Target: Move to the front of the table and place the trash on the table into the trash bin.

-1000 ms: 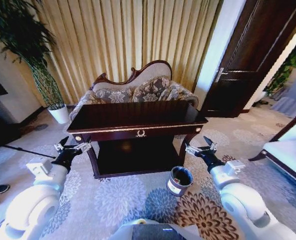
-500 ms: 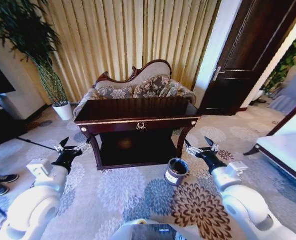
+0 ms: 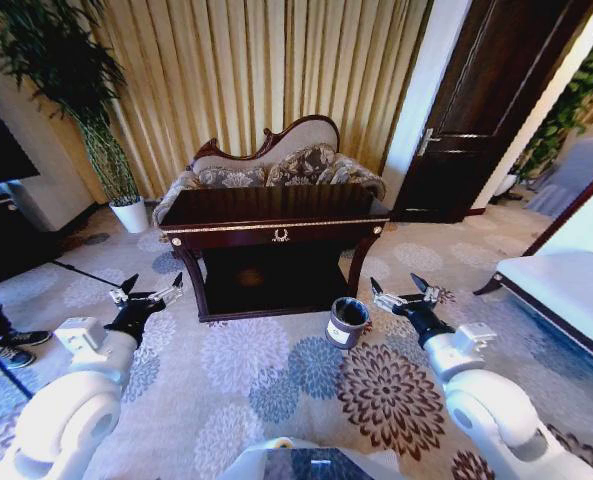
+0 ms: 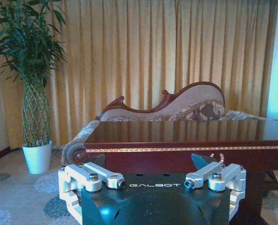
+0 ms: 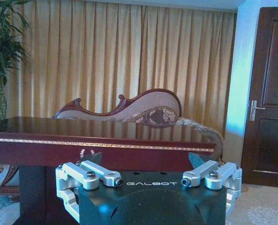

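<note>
The dark glossy table [image 3: 276, 208] with gold trim stands ahead in the middle of the room, its top showing only reflections. The trash is out of view. The small round dark trash bin [image 3: 347, 321] sits on the carpet by the table's front right leg. My left gripper [image 3: 152, 286] is held open in the air, left of the table's front. Held likewise, my right gripper [image 3: 396, 287] is open just right of the bin. In both wrist views the table edge [image 4: 185, 149] [image 5: 106, 145] lies beyond the open, empty left gripper [image 4: 148, 162] and right gripper [image 5: 146, 159].
A patterned sofa [image 3: 276, 170] stands behind the table against gold curtains. A tall plant in a white pot [image 3: 130, 214] is at the back left, a dark door [image 3: 476, 110] at the back right, a white bench [image 3: 566, 285] on the right. Flowered carpet lies between me and the table.
The whole head view has shifted: table and bin now look smaller and farther off, so the camera has moved. Both arms keep the same raised, open pose.
</note>
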You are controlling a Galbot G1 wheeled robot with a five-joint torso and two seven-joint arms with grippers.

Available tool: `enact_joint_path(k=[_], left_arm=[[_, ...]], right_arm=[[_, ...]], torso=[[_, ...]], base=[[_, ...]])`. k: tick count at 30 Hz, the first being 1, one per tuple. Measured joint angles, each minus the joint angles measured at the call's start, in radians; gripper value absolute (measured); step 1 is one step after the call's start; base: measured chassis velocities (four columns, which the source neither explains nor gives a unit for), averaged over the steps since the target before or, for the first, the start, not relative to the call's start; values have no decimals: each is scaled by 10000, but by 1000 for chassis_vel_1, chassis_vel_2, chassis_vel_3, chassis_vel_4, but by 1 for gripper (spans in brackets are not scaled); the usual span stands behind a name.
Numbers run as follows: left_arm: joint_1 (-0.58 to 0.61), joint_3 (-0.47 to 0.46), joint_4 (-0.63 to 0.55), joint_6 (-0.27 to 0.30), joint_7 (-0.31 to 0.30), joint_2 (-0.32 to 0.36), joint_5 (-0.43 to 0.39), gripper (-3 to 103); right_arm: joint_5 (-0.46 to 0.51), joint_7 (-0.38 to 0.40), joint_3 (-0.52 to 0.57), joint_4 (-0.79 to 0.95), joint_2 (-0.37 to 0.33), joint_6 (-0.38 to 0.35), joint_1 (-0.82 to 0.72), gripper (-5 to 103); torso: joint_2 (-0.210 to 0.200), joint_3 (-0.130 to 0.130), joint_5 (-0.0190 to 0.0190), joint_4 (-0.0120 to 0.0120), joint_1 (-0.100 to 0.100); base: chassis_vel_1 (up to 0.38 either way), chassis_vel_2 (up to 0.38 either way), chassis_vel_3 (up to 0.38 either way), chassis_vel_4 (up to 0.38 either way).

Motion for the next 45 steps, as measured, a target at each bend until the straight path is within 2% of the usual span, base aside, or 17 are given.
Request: enact_joint_path(k=[19,27,37,45], left_arm=[[8,198,-2,-28,13,-49,174,100],[11,286,-2,-81,20,-76,242,100],[77,507,-1,-386,20,-222,444,100],[44,496,-2,-289,21,-244,473,100]], right_arm=[[18,-10,51,-95,2,10,6,100],[-28,-13,-12,-163,67,317,-1,100],[-30,-28,-13,-169,127,332,-53,100],[-13,-18,82,-98,148,338,-116,100]], torso=[[5,-4,0,0,-9],[3,-2,3,0,-5],[1,-1,1,0,-1],[1,-1,0,0,-2]], base=[[205,-225,-203,220],[32,-60,-30,69],[0,0,0,0],[0,0,0,0]])
